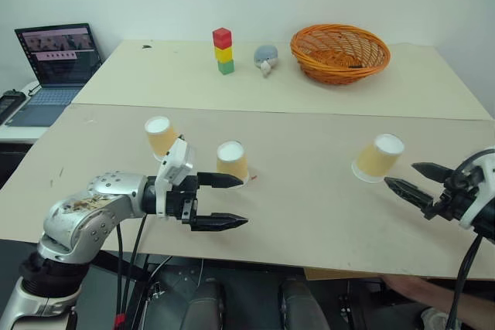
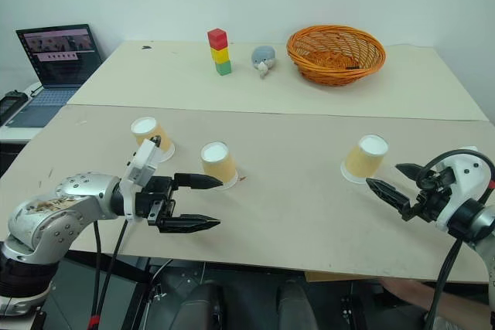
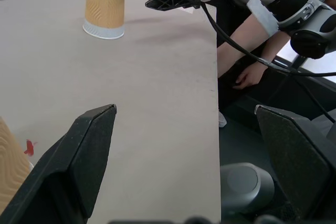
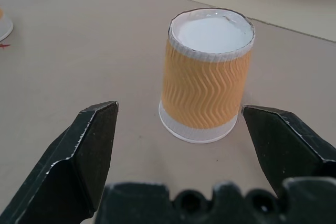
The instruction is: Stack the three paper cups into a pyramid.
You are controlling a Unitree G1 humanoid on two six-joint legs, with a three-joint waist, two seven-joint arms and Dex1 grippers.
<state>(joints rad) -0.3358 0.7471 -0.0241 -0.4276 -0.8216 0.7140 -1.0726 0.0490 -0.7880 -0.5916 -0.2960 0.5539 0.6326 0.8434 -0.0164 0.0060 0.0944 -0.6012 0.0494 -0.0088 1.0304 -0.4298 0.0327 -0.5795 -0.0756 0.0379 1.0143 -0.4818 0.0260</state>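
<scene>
Head views: 3 paper cups are seen upside down on the table (image 1: 309,214), unstacked. The left cup (image 1: 161,136) and middle cup (image 1: 231,161) stand near each other toward the table's left edge; the right cup (image 1: 378,155) stands well apart, toward the right edge.
Left wrist view: the left gripper (image 1: 220,201) is held empty with its black fingers (image 3: 79,153) spread wide, just beside the middle cup near the front edge.
Right wrist view: the right gripper (image 4: 184,150) is held empty, fingers wide apart, with the right cup centred ahead of the gap, not yet touched.
Step in hand: grasping the right cup, it is judged.
Advice: the fingers should be brought level around the ribbed mid-wall and closed gently, so the paper is not crushed or tipped.
</scene>
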